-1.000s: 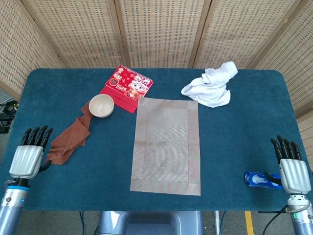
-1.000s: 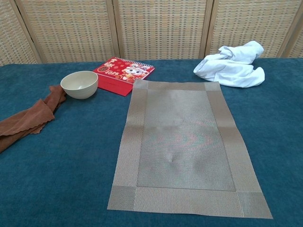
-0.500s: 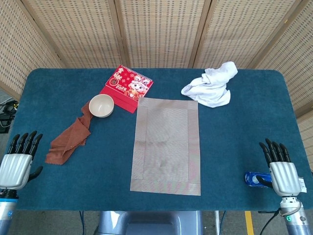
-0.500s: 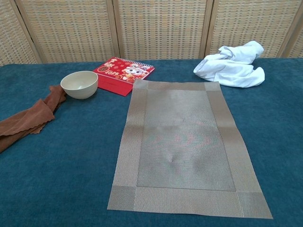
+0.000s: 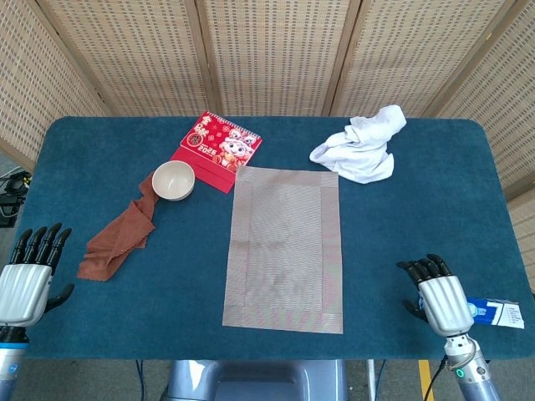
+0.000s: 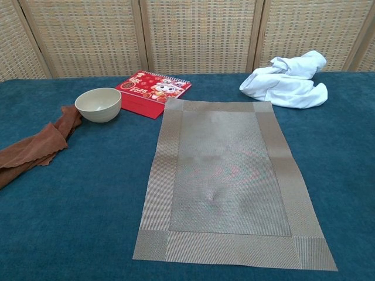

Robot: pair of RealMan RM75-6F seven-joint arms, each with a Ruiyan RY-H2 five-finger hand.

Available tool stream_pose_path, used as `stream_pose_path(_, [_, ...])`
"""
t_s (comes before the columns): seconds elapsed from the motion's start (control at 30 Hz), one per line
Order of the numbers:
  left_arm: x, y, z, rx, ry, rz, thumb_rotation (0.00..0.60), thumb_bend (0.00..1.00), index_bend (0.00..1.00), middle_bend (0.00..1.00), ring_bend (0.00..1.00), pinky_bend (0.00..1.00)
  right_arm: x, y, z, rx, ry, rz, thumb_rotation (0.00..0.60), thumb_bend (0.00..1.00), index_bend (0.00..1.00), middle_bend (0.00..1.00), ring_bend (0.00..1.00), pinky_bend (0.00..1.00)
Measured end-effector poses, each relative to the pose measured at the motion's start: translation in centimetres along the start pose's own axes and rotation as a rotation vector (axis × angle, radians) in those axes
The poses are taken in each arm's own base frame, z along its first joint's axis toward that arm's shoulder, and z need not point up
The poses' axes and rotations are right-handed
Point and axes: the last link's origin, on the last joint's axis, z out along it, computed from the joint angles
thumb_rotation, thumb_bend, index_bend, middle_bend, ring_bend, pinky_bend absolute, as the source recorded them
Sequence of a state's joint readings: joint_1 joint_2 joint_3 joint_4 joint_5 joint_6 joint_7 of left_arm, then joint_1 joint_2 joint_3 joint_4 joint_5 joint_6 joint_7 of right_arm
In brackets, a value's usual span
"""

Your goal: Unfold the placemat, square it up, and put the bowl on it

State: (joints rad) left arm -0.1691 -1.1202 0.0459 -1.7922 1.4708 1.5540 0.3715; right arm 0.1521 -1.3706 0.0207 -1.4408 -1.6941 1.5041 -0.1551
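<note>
The grey woven placemat (image 5: 284,247) (image 6: 228,175) lies flat and unfolded in the middle of the blue table, its long side running away from me. The cream bowl (image 5: 173,180) (image 6: 98,103) stands upright off the mat to the far left, beside a red calendar. My left hand (image 5: 27,277) hovers at the table's near left edge, fingers apart and holding nothing. My right hand (image 5: 439,296) is at the near right, fingers apart and curved a little, nothing in it, close to the mat's near right corner. Neither hand shows in the chest view.
A red calendar (image 5: 217,149) lies behind the bowl and touches the mat's far left corner. A brown cloth (image 5: 117,241) trails from the bowl toward the near left. A crumpled white cloth (image 5: 359,146) sits at the far right. A small blue packet (image 5: 495,312) lies near the right hand.
My right hand has moved left toward the mat's near right corner, uncovering the blue packet's right end and covering its left. My left hand drew back toward the near left edge. Mat and bowl have not moved.
</note>
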Motion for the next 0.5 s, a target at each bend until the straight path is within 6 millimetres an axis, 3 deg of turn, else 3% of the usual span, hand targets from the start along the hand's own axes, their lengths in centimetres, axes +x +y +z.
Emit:
stream_pose_path(0.23, [-0.2, 0.2, 0.0, -0.005, -0.008, 0.004, 0.600, 0.22, 0.00, 0.00, 0.00, 0.00, -2.1, -3.1, 0.6, 0.042, -0.048, 0.039, 0.600, 0.16, 0.34, 0.47, 0.37, 0.28])
stream_pose_path(0.5, [-0.3, 0.3, 0.0, -0.009, -0.005, 0.003, 0.600, 0.22, 0.00, 0.00, 0.00, 0.00, -4.5, -5.9, -0.5, 0.085, -0.102, 0.084, 0.600, 0.20, 0.36, 0.47, 0.37, 0.28])
